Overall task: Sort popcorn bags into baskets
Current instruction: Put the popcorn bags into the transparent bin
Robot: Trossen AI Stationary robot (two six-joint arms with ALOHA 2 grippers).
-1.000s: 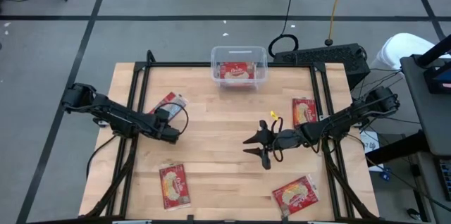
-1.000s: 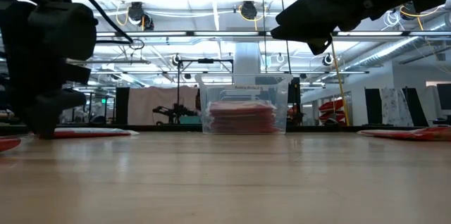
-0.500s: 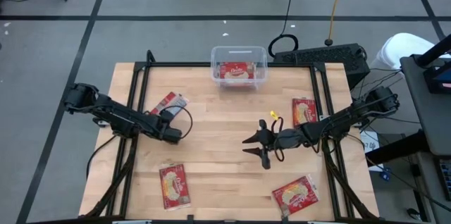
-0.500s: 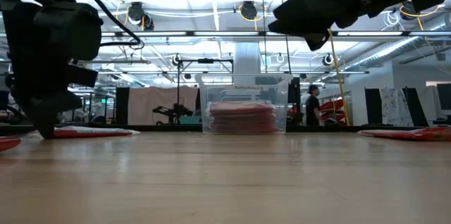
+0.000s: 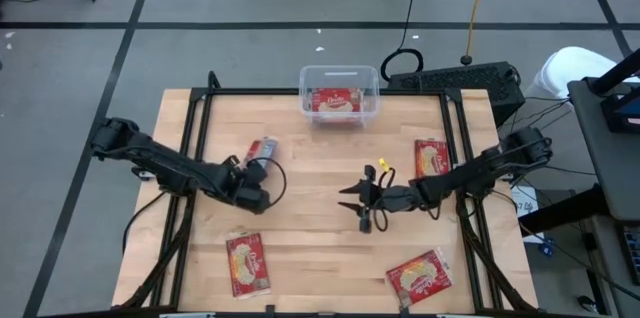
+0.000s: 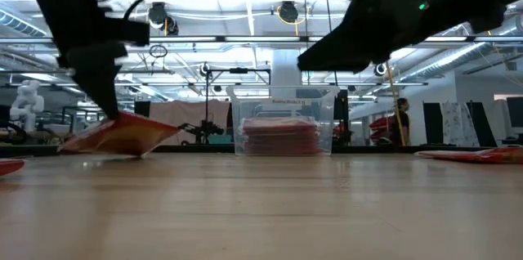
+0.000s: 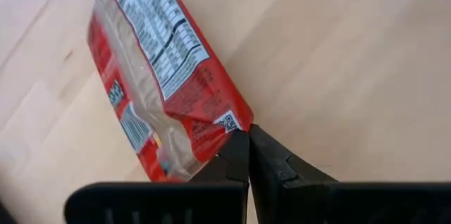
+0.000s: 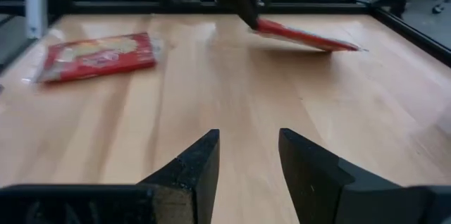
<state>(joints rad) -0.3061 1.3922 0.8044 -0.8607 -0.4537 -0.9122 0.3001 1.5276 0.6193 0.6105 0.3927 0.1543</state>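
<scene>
Over on the table's left half, the left gripper (image 5: 256, 169) has its fingers pressed together on one corner of a popcorn bag (image 5: 262, 149), reverse side up. That corner is lifted and the far end touches the wood, its long axis slanting away toward the clear tub (image 5: 340, 95) at the far edge. The right gripper (image 5: 358, 204) hangs mid-table, jaws spread, holding nothing.

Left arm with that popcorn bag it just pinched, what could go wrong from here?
1. The left gripper pinches only a corner of the popcorn bag, whose far edge looks to rest on the table; it could slip out or swing.
2. The clear tub already holds a stack of bags, so a dangling bag may catch the rim.
3. The right gripper hovers open mid-table, near a likely path to the tub.
</scene>
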